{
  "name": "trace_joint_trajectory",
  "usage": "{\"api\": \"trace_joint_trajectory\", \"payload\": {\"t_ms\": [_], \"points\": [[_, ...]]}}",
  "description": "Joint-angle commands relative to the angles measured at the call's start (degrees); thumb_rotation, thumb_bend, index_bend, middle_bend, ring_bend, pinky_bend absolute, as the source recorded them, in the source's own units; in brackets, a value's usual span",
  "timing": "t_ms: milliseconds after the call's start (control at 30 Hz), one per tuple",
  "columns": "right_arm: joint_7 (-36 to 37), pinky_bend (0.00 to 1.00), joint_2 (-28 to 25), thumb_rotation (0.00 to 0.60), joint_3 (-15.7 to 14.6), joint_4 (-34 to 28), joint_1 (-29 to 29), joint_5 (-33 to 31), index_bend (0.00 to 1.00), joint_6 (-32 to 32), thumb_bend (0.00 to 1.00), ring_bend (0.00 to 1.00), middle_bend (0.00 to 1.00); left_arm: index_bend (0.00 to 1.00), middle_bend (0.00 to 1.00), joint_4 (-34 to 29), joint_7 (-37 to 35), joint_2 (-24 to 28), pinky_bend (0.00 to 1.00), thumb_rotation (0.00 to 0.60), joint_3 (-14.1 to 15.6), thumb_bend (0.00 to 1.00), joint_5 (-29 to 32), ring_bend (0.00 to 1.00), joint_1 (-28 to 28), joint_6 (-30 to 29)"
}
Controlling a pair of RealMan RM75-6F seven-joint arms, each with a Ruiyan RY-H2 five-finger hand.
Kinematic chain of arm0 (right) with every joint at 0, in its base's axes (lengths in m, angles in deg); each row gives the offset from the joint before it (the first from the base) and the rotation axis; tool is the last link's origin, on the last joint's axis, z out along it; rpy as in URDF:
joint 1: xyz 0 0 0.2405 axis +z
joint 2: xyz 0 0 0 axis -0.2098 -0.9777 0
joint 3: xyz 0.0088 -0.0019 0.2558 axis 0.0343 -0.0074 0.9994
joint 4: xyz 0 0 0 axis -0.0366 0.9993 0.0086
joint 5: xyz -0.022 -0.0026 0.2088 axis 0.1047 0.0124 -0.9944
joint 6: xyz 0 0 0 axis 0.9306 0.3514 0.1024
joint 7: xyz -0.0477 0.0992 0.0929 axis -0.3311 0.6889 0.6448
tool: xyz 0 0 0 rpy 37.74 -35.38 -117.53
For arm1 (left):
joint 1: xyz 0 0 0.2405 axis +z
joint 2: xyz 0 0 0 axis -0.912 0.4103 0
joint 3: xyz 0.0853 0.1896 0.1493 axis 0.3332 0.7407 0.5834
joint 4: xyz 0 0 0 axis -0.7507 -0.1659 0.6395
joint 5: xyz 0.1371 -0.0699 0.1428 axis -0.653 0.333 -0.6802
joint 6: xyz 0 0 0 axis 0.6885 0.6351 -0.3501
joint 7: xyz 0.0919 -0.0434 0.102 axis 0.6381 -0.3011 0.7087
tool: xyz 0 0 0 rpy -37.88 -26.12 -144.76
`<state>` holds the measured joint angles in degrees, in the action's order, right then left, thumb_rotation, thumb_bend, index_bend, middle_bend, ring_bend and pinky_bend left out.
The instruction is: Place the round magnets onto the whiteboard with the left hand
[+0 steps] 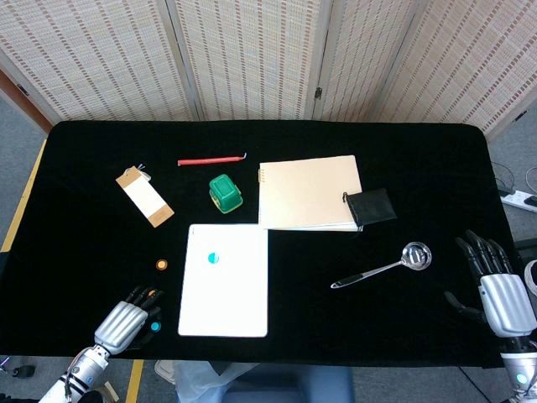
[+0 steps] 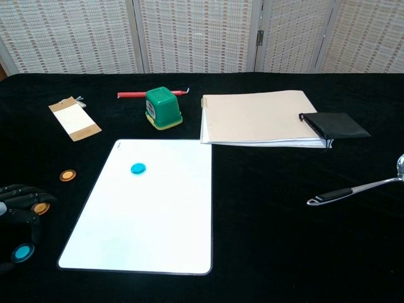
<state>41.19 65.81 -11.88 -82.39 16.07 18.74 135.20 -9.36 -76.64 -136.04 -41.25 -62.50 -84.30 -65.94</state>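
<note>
The whiteboard [image 1: 225, 281] [image 2: 145, 208] lies flat at the near middle of the black table, with a blue round magnet [image 1: 213, 258] [image 2: 138, 168] on its far part. To its left an orange magnet [image 1: 162, 264] [image 2: 67, 175] rests on the cloth. My left hand [image 1: 124, 324] [image 2: 16, 207] is at the near left edge, its fingers curled over a second orange magnet [image 1: 152, 294] [image 2: 41, 207]; whether it pinches it is unclear. A cyan magnet [image 1: 155, 327] [image 2: 23, 253] lies beside that hand. My right hand [image 1: 501, 294] hovers at the far right, holding nothing, with its fingers spread.
A green box [image 1: 225, 193] and a red pen [image 1: 211, 159] sit beyond the whiteboard. A beige notebook [image 1: 308, 191] with a black pouch [image 1: 370, 206] lies at right. A metal ladle [image 1: 382, 267] is near my right hand, and a tan tag [image 1: 145, 196] is at far left.
</note>
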Motion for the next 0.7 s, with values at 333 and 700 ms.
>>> {"api": "trace_joint_trajectory", "payload": {"t_ms": [333, 700], "points": [[-0.3, 0.00, -0.1, 0.600, 0.0, -0.4, -0.1, 0.1, 0.00, 0.2, 0.27, 0.00, 0.00, 0.50, 0.13, 0.9, -0.7, -0.6, 0.00, 0.600, -0.2, 0.38, 0.2, 0.00, 0.2, 0.6], [-0.3, 0.00, -0.3, 0.600, 0.0, -0.6, -0.4, 0.4, 0.00, 0.9, 0.27, 0.00, 0.00, 0.51, 0.13, -1.8, -3.2, 1.2, 0.00, 0.600, -2.1, 0.38, -0.8, 0.00, -1.4, 0.1]]}}
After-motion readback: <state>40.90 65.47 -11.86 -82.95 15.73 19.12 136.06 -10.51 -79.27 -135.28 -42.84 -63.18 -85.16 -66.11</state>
